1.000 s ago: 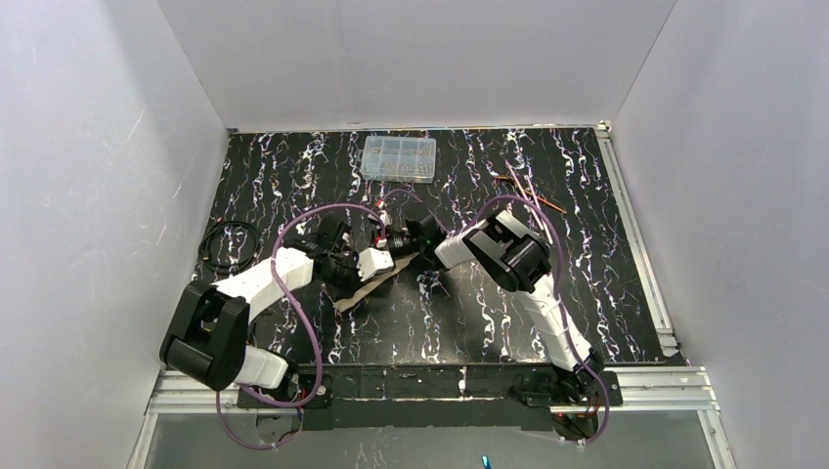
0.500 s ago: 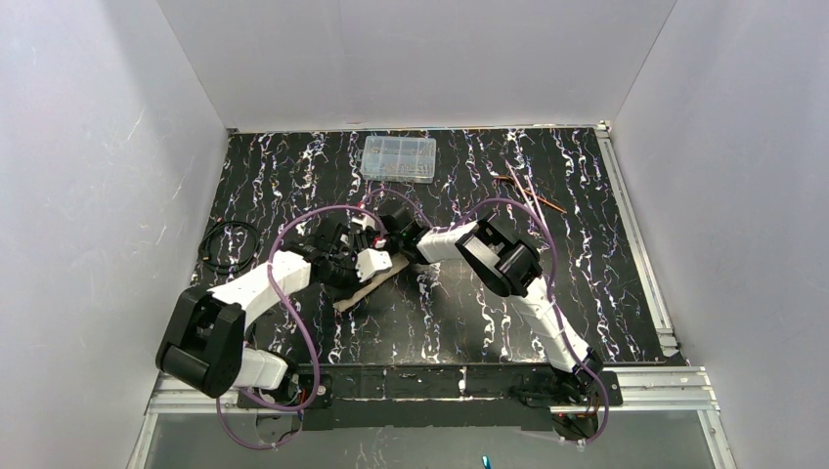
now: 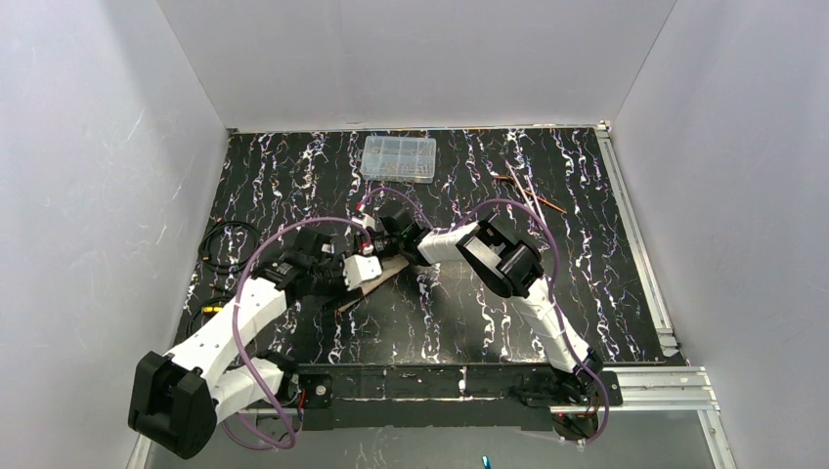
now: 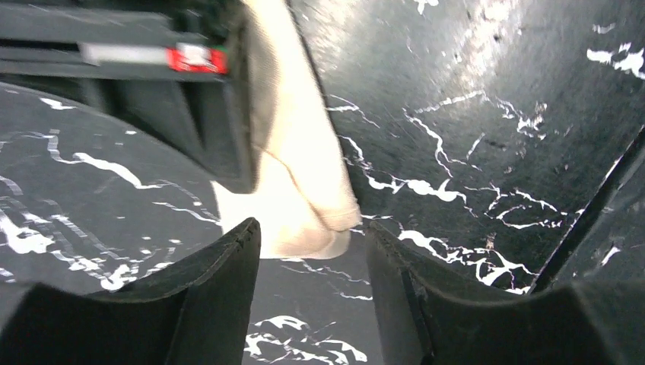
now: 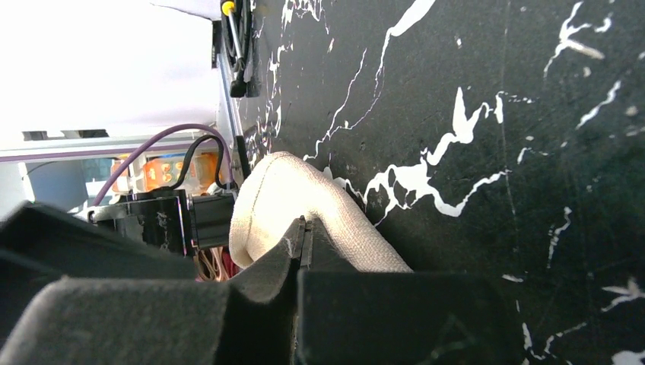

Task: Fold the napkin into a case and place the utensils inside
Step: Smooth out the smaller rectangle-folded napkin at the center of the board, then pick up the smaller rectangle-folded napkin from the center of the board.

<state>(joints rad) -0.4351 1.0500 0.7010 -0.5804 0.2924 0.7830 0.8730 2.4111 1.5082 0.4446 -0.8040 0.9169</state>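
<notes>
From above, the napkin point(image 3: 350, 302) lies on the counter point(image 3: 469, 322) between both arms, the utensils point(image 3: 528, 195) well apart at far right; in the left wrist view the left tool point(image 4: 312, 228) is spread around its end; in the right wrist view the right tool point(image 5: 304, 236) rests shut on the cloth.

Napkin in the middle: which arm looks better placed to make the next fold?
Probably the left. The right gripper is shut and just rests on the napkin. The left gripper is open, the cloth's end at its tips.
</notes>
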